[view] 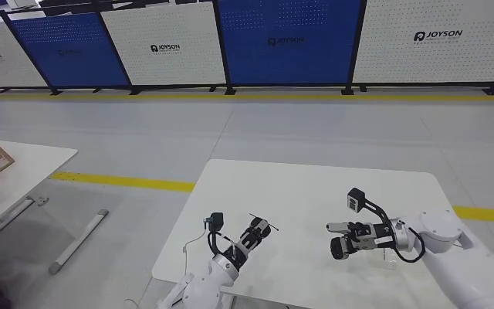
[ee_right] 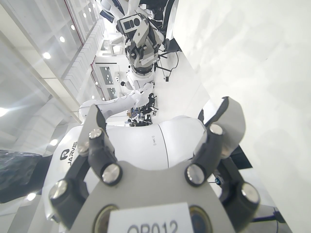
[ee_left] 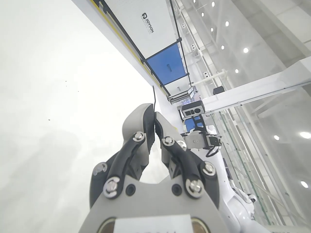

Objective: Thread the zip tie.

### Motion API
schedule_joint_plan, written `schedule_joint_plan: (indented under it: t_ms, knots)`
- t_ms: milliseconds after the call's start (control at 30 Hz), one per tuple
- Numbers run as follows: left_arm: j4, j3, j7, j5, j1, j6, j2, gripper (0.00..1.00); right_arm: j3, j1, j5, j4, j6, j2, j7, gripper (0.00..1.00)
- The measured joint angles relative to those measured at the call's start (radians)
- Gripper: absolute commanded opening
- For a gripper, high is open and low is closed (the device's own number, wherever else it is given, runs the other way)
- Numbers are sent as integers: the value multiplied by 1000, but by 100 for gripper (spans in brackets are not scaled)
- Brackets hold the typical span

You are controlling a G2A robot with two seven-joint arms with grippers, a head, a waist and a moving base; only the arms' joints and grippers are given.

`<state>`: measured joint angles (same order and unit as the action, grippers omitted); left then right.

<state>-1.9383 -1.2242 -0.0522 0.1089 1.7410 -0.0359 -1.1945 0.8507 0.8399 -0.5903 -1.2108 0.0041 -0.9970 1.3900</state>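
Table (view: 309, 193) was the largest thing before me, white and flat, with both arms over its near part. The left gripper (ee_left: 154, 112) was pressed together on the zip tie (ee_left: 153, 95). The tie's thin black strip stood out past the fingertips and seemed to be held above the table. The right gripper (ee_right: 160, 105) was well apart from it, on the other side, with its fingers spread wide and nothing between them.

I judged the zip tie to be very light and springy. It would bend easily, and because it is smooth and narrow it could slip or twist between the pads. I could not tell which end stood free, the head or the tail. For threading, I thought the right gripper should take the strip close to its free end, so that the end does not wobble when I aim it at the small opening.
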Motion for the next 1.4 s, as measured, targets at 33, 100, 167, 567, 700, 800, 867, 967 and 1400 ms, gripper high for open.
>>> schedule_joint_plan:
  t_ms: [33, 100, 167, 567, 700, 800, 867, 967, 1400]
  knots:
    - [0, 0, 0, 0, 0, 0, 0, 0, 0, 0, 0, 0, 0, 0, 0, 100]
    - [0, 0, 0, 0, 0, 0, 0, 0, 0, 0, 0, 0, 0, 0, 0, 100]
    - [-5, 3, 4, 5, -5, 8, -1, 0, 0, 0, 0, 0, 0, 0, 0, 100]
    - [-226, -9, 3, -158, 79, 150, -1, 0, 0, 0, 0, 0, 0, 0, 0, 100]
    - [-276, -39, -51, -228, 122, 180, 5, 0, 0, 0, 0, 0, 0, 0, 0, 100]
    - [-275, -39, -50, -221, 121, 180, 5, 0, 0, 0, 0, 0, 0, 0, 0, 100]
    - [-274, -39, -50, -221, 121, 179, 5, 0, 0, 0, 0, 0, 0, 0, 0, 100]
    - [-271, -36, -49, -217, 117, 178, 5, 0, 0, 0, 0, 0, 0, 0, 0, 100]
    - [-166, 43, -49, 14, 90, 97, 6, 0, 0, 0, 0, 0, 0, 0, 0, 100]
